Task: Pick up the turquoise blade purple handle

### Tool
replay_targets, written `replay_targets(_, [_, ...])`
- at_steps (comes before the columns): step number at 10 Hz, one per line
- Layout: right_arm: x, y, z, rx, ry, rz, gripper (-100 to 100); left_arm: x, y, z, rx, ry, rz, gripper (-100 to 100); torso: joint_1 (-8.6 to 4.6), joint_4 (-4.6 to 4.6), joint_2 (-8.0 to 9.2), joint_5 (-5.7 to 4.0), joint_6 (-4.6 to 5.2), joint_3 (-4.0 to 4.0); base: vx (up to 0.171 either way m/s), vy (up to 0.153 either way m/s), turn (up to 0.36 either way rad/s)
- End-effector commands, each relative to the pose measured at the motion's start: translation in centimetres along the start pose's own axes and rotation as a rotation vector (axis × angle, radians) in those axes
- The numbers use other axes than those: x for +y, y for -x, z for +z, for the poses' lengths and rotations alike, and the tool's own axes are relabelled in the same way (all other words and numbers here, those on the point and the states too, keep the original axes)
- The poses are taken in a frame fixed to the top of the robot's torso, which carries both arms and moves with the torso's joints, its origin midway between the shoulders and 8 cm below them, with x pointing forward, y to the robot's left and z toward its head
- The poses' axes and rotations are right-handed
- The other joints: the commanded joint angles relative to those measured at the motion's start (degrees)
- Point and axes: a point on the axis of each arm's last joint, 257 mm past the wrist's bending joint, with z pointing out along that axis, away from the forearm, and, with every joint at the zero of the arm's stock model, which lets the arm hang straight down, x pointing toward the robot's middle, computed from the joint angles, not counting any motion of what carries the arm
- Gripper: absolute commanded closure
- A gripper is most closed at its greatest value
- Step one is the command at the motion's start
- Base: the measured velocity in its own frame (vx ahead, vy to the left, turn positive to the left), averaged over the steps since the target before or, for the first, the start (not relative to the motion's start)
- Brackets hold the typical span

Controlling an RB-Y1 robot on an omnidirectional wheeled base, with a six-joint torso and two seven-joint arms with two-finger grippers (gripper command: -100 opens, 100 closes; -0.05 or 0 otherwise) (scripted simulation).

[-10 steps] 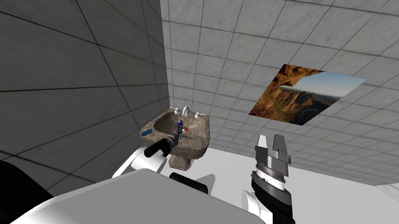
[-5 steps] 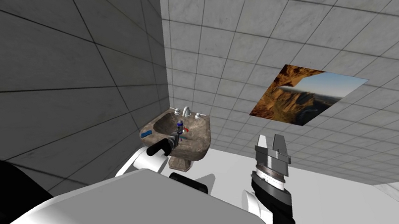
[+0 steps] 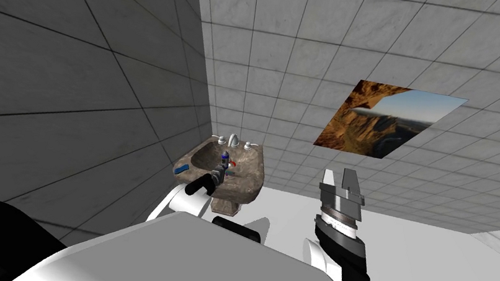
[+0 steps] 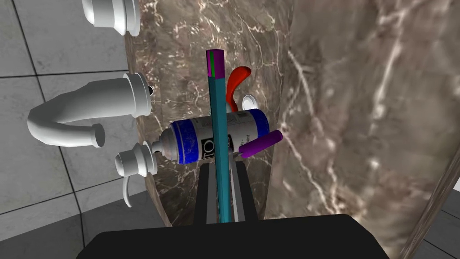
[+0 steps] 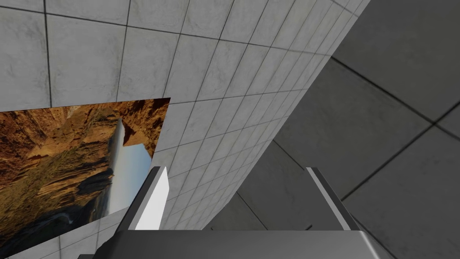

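Only my head has shifted a touch over the last second: the picture (image 3: 387, 121) on the wall sits slightly further over, while the left arm and the sink (image 3: 249, 176) keep the same places against each other.

The left fingers (image 4: 205, 198) are closed tight on the tool (image 4: 218, 135). It is a long teal bar that runs straight out between them along the hand's line and ends in a purple tip with a green stripe. A short purple rod (image 4: 260, 143) juts sideways just past the fingertips; I cannot tell whether it belongs to the tool or lies behind it. Just beyond the bar a blue and white can (image 4: 197, 144) lies across the view. Past that is a red thing (image 4: 237, 83) with a white cap (image 4: 248, 102) beside it. All of this is over the brown marbled sink, near the white tap (image 4: 85, 114) and a tap handle (image 4: 134, 162). In the head view a blue thing (image 3: 180, 169) lies on the sink's rim, apart from the hand.

The right fingers (image 5: 152, 202) stand wide apart and hold nothing, raised beside the sink and well apart from it.

As I read it, the grasp is made, which is most of the job. The lift is left: I cannot tell whether the bar is already clear of the sink. It should be raised away from the can and tap.
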Motion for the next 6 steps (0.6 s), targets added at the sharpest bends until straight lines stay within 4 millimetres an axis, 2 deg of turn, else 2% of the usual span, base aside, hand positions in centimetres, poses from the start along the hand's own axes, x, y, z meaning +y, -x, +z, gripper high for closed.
replay_targets(1, [0.0,0.0,0.0,0.0,0.0,0.0,0,0.0,0.0,0.0,0.0,0.0,0.0,100,0.0,0.0,0.0,0.0,0.0,0.0,0.0,0.0,0.0])
replay_targets(2, [0.0,0.0,0.0,0.0,0.0,0.0,0,0.01,0.0,0.0,0.0,0.0,0.0,100,0.0,0.01,0.01,-0.01,0.0,0.01,0.0,0.0,0.0])
replay_targets(3, [0.0,0.0,0.0,0.0,0.0,0.0,0,0.01,-0.01,0.0,0.0,0.0,0.0,0,-0.01,0.01,0.01,-0.01,0.0,0.01,0.0,0.0,0.0])
replay_targets(4, [0.0,0.0,0.0,0.0,0.0,0.0,0,-0.22,0.04,-0.64,-0.001,0.001,0.0,100,-0.01,0.01,0.01,-0.01,0.0,0.01,-0.037,0.001,-0.015])
replay_targets(5, [0.0,0.0,0.0,0.0,0.0,0.0,0,-0.12,0.0,-0.32,0.0,-0.001,0.001,100,-0.01,0.03,0.14,-0.01,-0.01,0.08,-0.023,0.001,-0.004])
replay_targets(6, [0.0,0.0,0.0,0.0,0.0,0.0,0,-0.12,0.0,-0.37,-0.001,0.0,0.001,0,0.0,0.03,0.13,0.01,-0.01,0.08,0.0,0.0,0.0])
